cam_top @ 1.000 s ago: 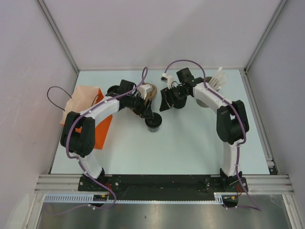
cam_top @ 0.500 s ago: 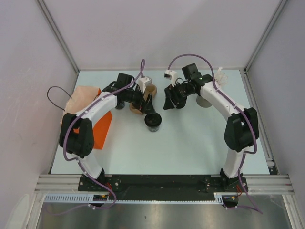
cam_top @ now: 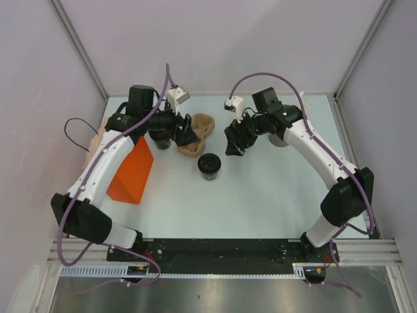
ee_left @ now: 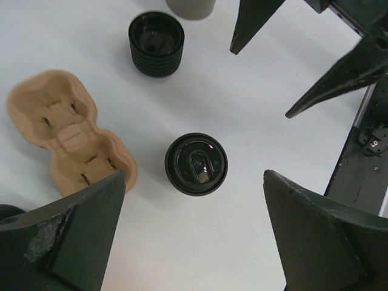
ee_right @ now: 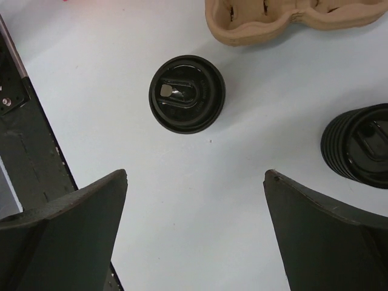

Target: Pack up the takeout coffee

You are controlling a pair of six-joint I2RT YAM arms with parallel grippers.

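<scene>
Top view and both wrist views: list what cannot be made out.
Grey-brown cylinder: cut off by the top edge, left wrist view; mostly under the right arm, top view.
Ribbed black cup: clipped by the right edge, right wrist view; under the right arm, top view.
Orange paper bag: crossed by the left arm, top view.

Glossy black plastic lid on the takeout coffee (ee_left: 196,164); matt, rough moulded pulp for the cup carrier (ee_left: 66,139); smooth matt orange paper bag (cam_top: 132,173); ribbed matt sides on the second cup (ee_left: 156,43).
</scene>
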